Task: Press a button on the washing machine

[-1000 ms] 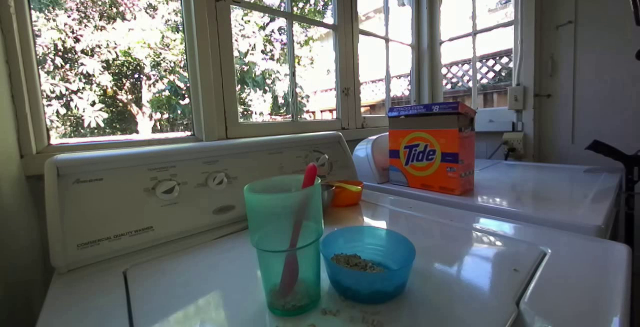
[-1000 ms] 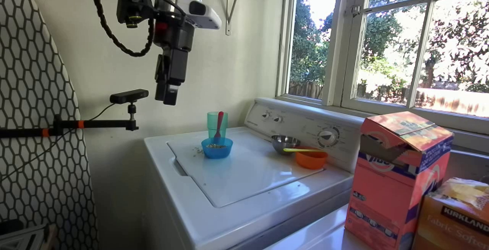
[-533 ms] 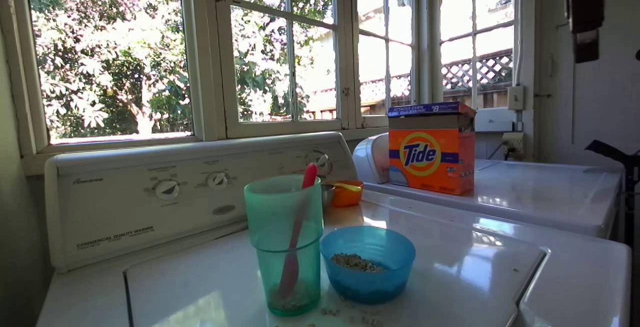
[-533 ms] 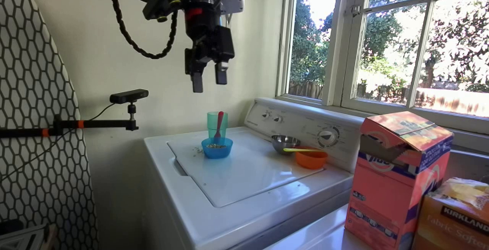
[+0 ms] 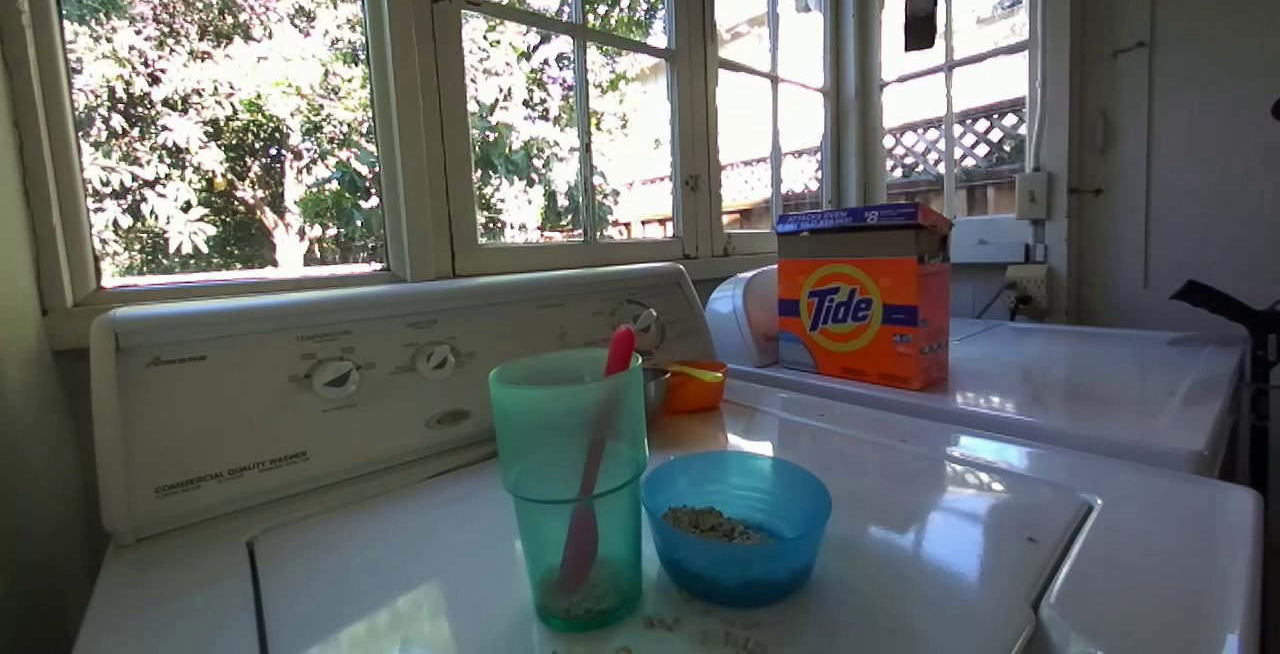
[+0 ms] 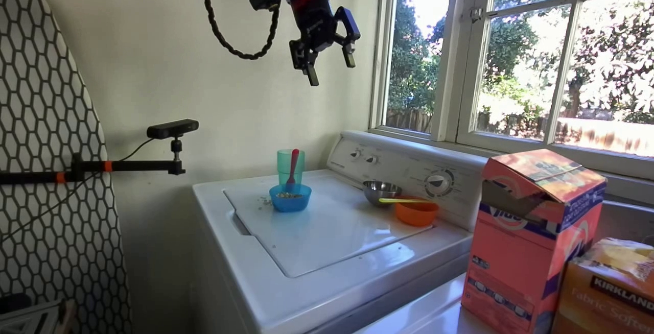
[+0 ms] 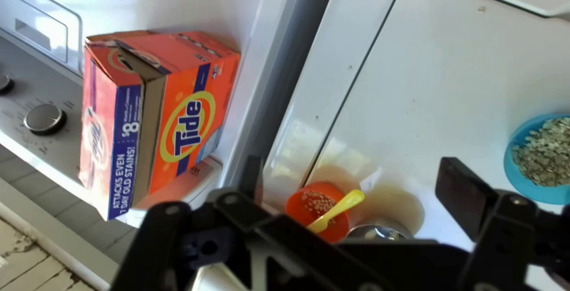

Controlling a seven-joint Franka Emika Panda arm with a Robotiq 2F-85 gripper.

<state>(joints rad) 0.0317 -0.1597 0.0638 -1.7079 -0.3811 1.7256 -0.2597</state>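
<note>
Currently, fingers spread and empty, held high, presumably to clear the cup and bowls; washing machine below, its knobs along the back edge of its tabletop.

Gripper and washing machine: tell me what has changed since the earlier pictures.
In an exterior view, the gripper has moved right and up in the picture and turned, its jaws now showing apart. Nothing was visibly grasped or released. The washing machine, green cup, blue bowl, metal bowl, orange bowl and Tide box stayed put.
</note>
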